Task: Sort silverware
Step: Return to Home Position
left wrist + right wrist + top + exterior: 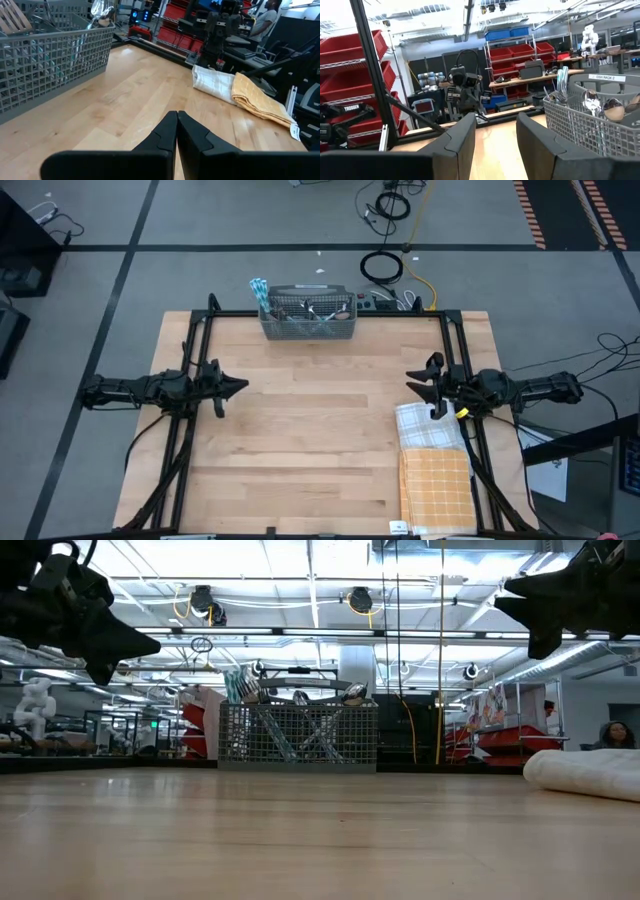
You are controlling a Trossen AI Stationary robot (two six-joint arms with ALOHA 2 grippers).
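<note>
The silverware (310, 310) stands in a grey mesh basket (308, 328) at the table's far edge, handles and heads sticking up; it also shows in the low view (300, 700) and the right wrist view (592, 102). My left gripper (240, 387) hovers shut at the table's left side, above the wood, holding nothing. My right gripper (418, 385) hovers open at the right side, above the folded cloths, nothing between its fingers (492, 135).
A white checked cloth (428, 425) and an orange checked cloth (436, 485) lie folded at the table's near right. Black frame rails (190, 340) run along both sides. Bare wood (310, 430) fills the middle.
</note>
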